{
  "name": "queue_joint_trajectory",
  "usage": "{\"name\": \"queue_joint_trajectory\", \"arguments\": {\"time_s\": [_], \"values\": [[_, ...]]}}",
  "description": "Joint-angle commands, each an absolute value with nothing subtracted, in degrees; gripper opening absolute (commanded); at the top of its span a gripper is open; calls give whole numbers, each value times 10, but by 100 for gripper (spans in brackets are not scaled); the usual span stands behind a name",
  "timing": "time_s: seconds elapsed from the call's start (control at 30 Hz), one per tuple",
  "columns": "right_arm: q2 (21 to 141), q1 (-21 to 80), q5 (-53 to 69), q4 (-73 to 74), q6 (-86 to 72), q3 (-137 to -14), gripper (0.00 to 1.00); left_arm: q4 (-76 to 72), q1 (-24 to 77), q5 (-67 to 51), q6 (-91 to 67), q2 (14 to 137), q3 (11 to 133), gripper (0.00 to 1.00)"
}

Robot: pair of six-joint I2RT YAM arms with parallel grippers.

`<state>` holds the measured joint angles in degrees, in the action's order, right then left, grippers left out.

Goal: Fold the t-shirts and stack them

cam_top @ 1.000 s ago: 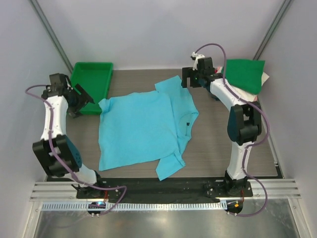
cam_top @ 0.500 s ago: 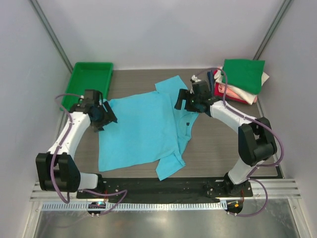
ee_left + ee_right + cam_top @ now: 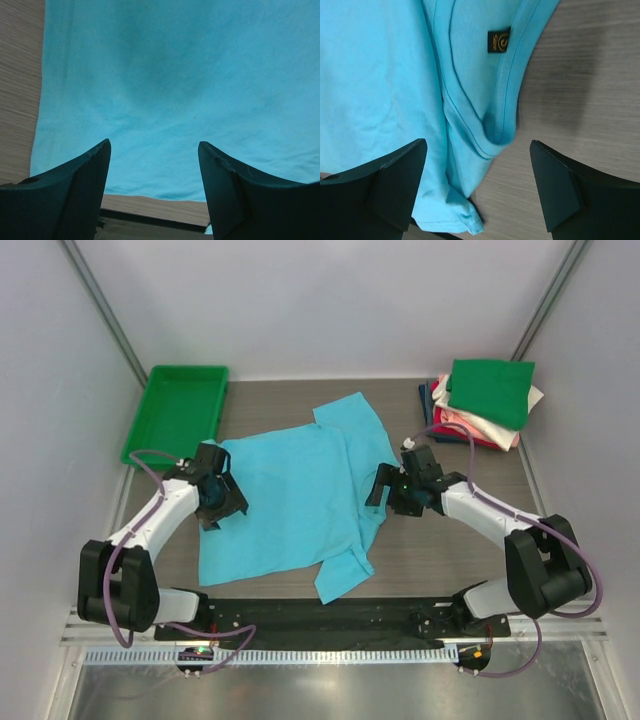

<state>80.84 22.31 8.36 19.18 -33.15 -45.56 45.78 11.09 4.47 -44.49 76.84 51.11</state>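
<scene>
From above, the blue shirt (image 3: 290,490) lies spread on the bench (image 3: 440,550), looking limp and light. Left wrist: left claw (image 3: 154,145) gapes empty over the hem (image 3: 50,90). Right wrist: right claw (image 3: 477,144) gapes empty over the collar (image 3: 506,107), likely the firmest pinch.

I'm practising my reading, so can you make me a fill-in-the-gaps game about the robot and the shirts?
1. The folded shirt on top of the stack is ____.
2. The green tray lies on the robot's ____ side.
3. The right fingers hang over the ____ of the turquoise shirt, by a black label.
4. Both the right and left fingers are ____, gripping nothing.

Missing words: green; left; collar; open.
</scene>
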Motion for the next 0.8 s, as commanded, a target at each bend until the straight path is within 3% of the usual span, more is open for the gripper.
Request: {"name": "queue_joint_trajectory", "arguments": {"time_s": [0.0, 0.17, 0.27, 0.3, 0.47, 0.77], "values": [[782, 237, 105, 192, -348, -432, 89, 438, 110, 66, -462, 741, 492, 72], [783, 255, 133, 150, -365, -382, 77, 432, 109, 78, -464, 741, 474, 71], [802, 255, 122, 138, -350, -376, 53, 415, 110, 76, -465, 759, 466, 71], [808, 253, 120, 138, -345, -378, 37, 411, 109, 74, -466, 765, 464, 71], [811, 179, 149, 141, -327, -367, 3, 389, 109, 81, -461, 810, 459, 70], [732, 50, 53, 212, -316, -348, 1, 374, 109, 131, -444, 894, 489, 66]]}}
